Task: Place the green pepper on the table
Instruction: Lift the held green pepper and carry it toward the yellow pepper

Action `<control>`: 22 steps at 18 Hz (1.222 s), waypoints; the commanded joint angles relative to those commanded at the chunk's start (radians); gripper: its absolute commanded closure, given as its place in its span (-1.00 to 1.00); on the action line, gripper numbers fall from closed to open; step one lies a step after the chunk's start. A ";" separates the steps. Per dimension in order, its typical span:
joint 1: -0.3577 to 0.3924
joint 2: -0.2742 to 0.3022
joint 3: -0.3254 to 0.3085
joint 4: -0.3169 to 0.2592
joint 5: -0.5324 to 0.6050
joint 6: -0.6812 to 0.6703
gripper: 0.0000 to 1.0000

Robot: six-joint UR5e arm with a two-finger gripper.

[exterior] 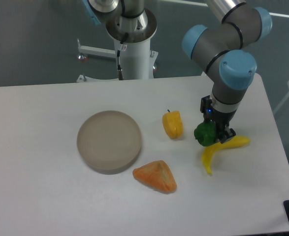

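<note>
The green pepper (204,133) sits clamped between my gripper's (214,134) fingers, to the right of the yellow pepper (173,124) and overlapping the banana (218,150) in view; I cannot tell whether it rests on the tabletop (36,196). Left of the yellow pepper lies the round plate (109,141); below it, an orange wedge-shaped piece (155,176).
</note>
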 joint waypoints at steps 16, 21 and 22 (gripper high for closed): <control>0.073 0.106 -0.162 0.008 0.002 0.035 1.00; 0.095 0.221 -0.401 0.067 0.003 0.068 1.00; 0.091 0.262 -0.485 0.124 0.003 0.066 1.00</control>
